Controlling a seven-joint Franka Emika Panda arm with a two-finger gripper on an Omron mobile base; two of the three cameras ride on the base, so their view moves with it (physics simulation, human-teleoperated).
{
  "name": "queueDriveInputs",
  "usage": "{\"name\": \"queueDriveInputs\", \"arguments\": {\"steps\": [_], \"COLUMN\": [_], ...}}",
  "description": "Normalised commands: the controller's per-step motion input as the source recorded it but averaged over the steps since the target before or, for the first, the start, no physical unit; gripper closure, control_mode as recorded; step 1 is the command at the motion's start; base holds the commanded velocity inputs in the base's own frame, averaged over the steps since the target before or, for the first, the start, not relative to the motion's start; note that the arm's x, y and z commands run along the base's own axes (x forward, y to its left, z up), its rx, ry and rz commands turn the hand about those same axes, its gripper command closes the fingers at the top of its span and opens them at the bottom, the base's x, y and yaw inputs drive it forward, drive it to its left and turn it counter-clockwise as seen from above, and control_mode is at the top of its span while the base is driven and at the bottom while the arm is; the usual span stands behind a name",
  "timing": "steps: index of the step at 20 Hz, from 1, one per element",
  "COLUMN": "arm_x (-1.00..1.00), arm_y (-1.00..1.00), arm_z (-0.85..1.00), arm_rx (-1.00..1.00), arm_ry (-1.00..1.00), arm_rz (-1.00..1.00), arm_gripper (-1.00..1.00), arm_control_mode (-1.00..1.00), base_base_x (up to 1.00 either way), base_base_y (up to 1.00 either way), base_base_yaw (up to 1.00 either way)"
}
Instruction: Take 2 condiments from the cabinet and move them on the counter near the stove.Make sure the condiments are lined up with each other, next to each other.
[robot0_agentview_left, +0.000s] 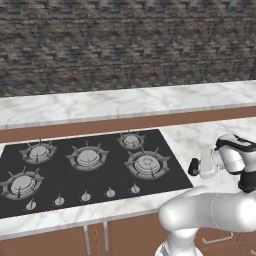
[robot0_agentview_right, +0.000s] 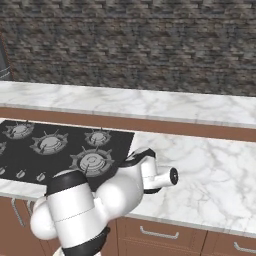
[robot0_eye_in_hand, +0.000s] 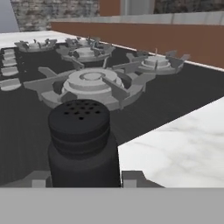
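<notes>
One condiment, a squat black shaker (robot0_eye_in_hand: 81, 144) with a perforated rounded cap, stands upright between my fingertips (robot0_eye_in_hand: 133, 178). My gripper (robot0_eye_in_hand: 83, 180) is shut on its lower body. It hangs low at the right edge of the stove (robot0_agentview_left: 90, 165), where the black glass meets the white marble counter (robot0_eye_in_hand: 183, 144). I cannot tell whether its base touches the surface. In the base views my gripper (robot0_agentview_left: 194, 167) (robot0_agentview_right: 172, 176) points sideways, just right of the stove (robot0_agentview_right: 50, 150) and over the counter (robot0_agentview_left: 200, 135) (robot0_agentview_right: 210, 170). The cabinet is out of view.
Five grey burners and a row of small silver knobs (robot0_agentview_left: 85, 196) cover the cooktop. A raised marble ledge (robot0_agentview_left: 125, 102) runs along the dark brick wall behind. Brown lower cupboards with silver handles (robot0_agentview_right: 155, 232) sit under the counter. Bare marble stretches to the right of the stove.
</notes>
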Motion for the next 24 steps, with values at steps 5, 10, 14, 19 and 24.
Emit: {"name": "queueDriveInputs", "arguments": {"steps": [5, 10, 14, 19, 24], "arm_x": [0.0, 0.0, 0.0, -0.23, -0.59], "arm_y": [0.0, 0.1, 0.02, -0.14, -0.17], "arm_z": [-0.01, 0.0, 0.0, 0.06, 0.39], "arm_rx": [0.0, 0.0, 0.0, 0.0, 0.0], "arm_ry": [0.0, 0.0, 0.0, 0.0, 0.0], "arm_rz": [0.0, 0.0, 0.0, 0.0, -0.03], "arm_gripper": [-1.0, -1.0, -1.0, -1.0, -1.0], "arm_control_mode": [-1.0, -1.0, -1.0, -1.0, -1.0], "base_base_x": [0.0, 0.0, 0.0, 0.0, 0.0], "base_base_y": [0.0, 0.0, 0.0, 0.0, 0.0], "base_base_yaw": [0.0, 0.0, 0.0, 0.0, 0.0]}}
